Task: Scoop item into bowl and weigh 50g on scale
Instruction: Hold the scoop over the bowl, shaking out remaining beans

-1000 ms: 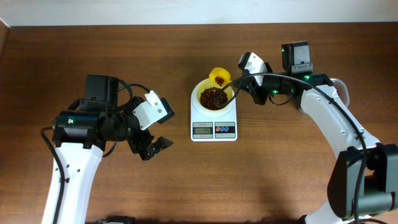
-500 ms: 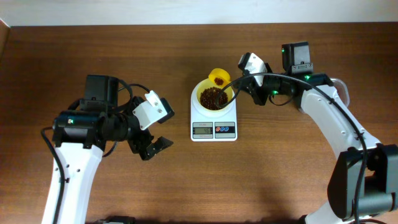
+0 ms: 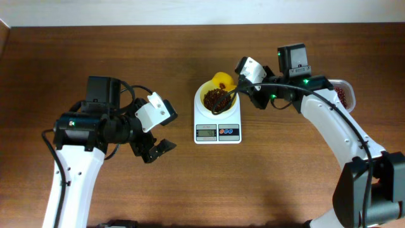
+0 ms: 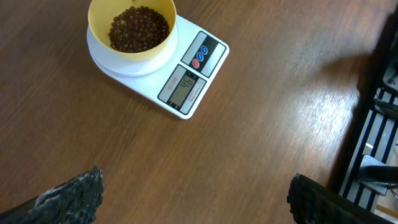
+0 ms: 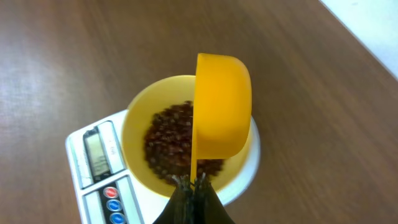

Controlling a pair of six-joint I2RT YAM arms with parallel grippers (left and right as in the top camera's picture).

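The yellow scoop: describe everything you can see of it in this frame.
The yellow scoop is a small, smooth, plastic-looking cup, deeper orange-yellow than the bowl. It is tipped on its side over the bowl and the beans, rounded back toward the right wrist camera, so its inside is hidden there. Its thin handle runs edge-on down into the right gripper, which is shut on it. Whether it touches the bowl's rim cannot be told.

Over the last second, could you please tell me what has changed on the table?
The right pincer rolled the scoop onto its side above the beans in the bowl; a few beans still show at the scoop's mouth. The right arm swung slightly leftward, uncovering a tub near the right edge. The scale, the bowl and the open left pincer stayed put.
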